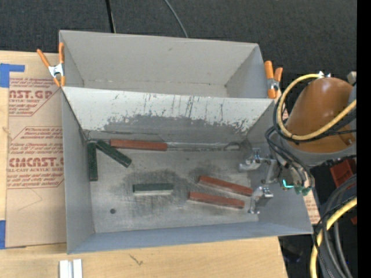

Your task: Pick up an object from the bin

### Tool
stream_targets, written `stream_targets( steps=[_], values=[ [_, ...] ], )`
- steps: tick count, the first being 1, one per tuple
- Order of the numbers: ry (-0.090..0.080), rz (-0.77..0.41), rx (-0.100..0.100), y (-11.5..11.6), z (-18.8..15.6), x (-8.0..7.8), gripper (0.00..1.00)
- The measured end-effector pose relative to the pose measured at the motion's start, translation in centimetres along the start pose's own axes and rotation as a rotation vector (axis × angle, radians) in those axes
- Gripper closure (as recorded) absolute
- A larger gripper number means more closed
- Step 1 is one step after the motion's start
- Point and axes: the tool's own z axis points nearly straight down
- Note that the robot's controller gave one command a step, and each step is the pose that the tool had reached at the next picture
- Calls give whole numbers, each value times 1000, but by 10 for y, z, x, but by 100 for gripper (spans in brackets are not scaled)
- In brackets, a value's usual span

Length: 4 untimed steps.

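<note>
Red-brown bars: three. Dark green bars: three.

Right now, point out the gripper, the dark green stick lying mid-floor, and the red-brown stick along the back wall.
gripper (257, 179), camera view, midway between its fingertips.
mid-floor dark green stick (152, 187), camera view, middle of its length.
back-wall red-brown stick (139, 145), camera view, middle of its length.

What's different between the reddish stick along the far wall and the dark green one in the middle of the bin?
Colour: the reddish stick is red-brown, the green stick very dark green. Length: the reddish one looks longer. Place: the reddish one lies along the foot of the back wall, the green one out on the open floor. Both are slim, straight bars lying flat.
</note>
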Motion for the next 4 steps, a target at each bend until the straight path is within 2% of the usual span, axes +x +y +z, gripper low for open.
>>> stream_targets(
  steps=[1,2,3,4],
  values=[
    [-8,-1,1,0,-4,-2,0],
    [-14,14,2,-13,59,-8,0],
    [-45,-98,9,3,107,-25,100],
    [-45,-98,9,3,107,-25,100]
  ],
)
